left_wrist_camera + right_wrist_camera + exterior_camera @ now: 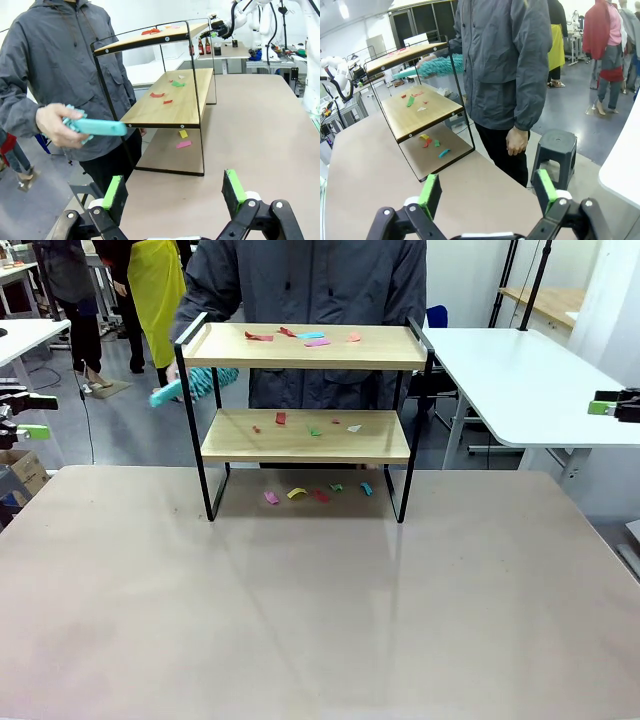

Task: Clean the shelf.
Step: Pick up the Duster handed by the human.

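The small two-board wooden shelf [260,446] with a thin black frame stands at the far side of the beige worktop [300,620]. The left gripper [175,187] and the right gripper [487,187] both have their fingers apart, empty.

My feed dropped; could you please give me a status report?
Left gripper open, empty. Right gripper open, empty. Shelf strewn with coloured scraps. Person's hand holds teal duster beside it.

White tables [520,370] stand on grey floor [120,425].
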Available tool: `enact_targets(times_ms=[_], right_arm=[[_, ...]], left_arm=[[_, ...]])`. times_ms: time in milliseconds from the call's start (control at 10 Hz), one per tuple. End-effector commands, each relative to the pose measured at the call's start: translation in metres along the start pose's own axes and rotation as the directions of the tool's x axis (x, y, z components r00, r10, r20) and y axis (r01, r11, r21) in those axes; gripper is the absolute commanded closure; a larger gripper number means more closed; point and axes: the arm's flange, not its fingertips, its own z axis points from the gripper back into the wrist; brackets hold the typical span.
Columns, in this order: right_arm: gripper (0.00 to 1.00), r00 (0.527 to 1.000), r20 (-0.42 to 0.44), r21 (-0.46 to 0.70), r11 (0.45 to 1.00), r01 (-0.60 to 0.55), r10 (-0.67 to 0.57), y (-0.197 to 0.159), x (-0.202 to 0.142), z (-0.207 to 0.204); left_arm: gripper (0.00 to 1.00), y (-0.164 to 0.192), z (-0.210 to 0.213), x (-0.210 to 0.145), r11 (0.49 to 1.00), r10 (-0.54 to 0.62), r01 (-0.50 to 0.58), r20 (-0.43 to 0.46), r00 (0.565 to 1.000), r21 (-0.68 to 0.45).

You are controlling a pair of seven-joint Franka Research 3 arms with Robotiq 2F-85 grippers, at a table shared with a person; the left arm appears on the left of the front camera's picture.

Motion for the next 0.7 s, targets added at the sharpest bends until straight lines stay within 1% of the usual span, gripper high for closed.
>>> enact_targets(times_ms=[0, 600], right_arm=[[0.00, 1.000, -0.007, 0.003, 1.000, -0.003, 0.003, 0.0026, 0.0013, -0.0012], [0.00, 1.000, -0.007, 0.003, 1.000, -0.003, 0.003, 0.0026, 0.0013, -0.0012]], left_arm=[[0.00, -0.0002, -0.0006, 0.0023, 1.000, -0.006, 0.006, -0.005, 1.000, 0.000], [0.00, -0.0002, -0.0006, 0.0023, 1.000, -0.006, 0.006, -0.005, 1.000, 0.000]])
